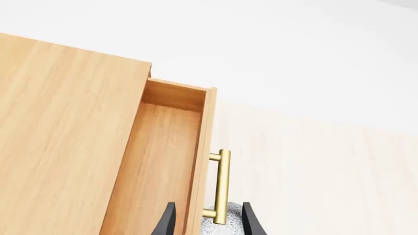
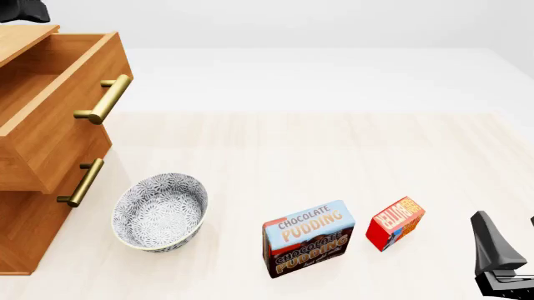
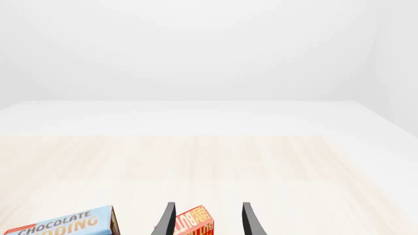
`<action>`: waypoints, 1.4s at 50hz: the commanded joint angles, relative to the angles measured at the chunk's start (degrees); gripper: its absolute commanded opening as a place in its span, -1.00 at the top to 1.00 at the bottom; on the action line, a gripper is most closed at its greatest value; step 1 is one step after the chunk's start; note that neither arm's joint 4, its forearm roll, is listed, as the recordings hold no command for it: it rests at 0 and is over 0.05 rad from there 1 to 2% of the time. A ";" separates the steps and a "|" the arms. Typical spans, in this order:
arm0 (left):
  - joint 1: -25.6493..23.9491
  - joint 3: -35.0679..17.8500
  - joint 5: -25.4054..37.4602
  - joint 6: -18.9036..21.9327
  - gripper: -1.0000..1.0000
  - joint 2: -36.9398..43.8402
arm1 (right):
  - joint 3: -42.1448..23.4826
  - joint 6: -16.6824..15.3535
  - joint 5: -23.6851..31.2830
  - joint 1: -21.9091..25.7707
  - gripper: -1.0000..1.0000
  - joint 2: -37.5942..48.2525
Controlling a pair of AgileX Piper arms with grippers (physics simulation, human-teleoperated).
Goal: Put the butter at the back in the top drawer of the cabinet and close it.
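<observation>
Pale wood-grain bench [image 2: 334, 150] under a plain white backdrop. At far left, large orange-brown wooden cabinet [image 2: 25, 231] with two drawers; top drawer [image 2: 62, 94] already pulled out, interior bare as far as visible, brass bar handle [image 2: 104, 99] on its front. Second brass bar handle [image 2: 81, 183] on the drawer below. Next in size, patterned grey-white ceramic bowl [image 2: 160, 212] just beside the cabinet. Then blue-and-brown "Chocolate Pudding" box [image 2: 307, 239], standing upright. Just right of it, apart but near, small red rectangular butter box [image 2: 396, 223] with yellow-orange lettering, tilted a little. Right gripper [image 3: 207, 220] fingers spread, empty, butter seen between them in the wrist view but not gripped. Left gripper [image 1: 207, 220] fingers spread too, empty, looking over the open drawer and its handle.

Step in hand, likely: raising the left arm over the cabinet and its open drawer. To grasp the butter with the right arm, best to centre the fingers over the box's narrow width, stay clear of the pudding box, close firmly, lift straight before carrying across, clearing the bowl. Left arm well placed to push the drawer shut after.
</observation>
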 commanded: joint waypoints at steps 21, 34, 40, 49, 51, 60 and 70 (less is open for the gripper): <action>-0.15 3.18 -2.06 -0.35 -1.00 0.27 | 0.00 0.00 0.00 0.00 -1.00 0.00; -0.46 5.06 -3.47 -0.41 -1.00 0.63 | 0.00 0.00 0.00 0.00 -1.00 0.00; -0.76 5.05 -3.62 -0.44 -1.00 0.91 | 0.00 0.00 0.00 0.00 -1.00 0.00; -0.63 5.73 -3.91 0.09 -1.00 1.10 | 0.00 0.00 0.00 0.00 -1.00 0.00; -0.62 5.99 -4.05 0.14 -1.00 1.07 | 0.00 0.00 0.00 0.00 -1.00 0.00; -0.89 6.02 -4.16 0.23 -1.00 1.36 | 0.00 0.00 0.00 0.00 -1.00 0.00; -1.07 6.54 -4.41 0.31 -1.00 1.63 | 0.00 0.00 0.00 0.00 -1.00 0.00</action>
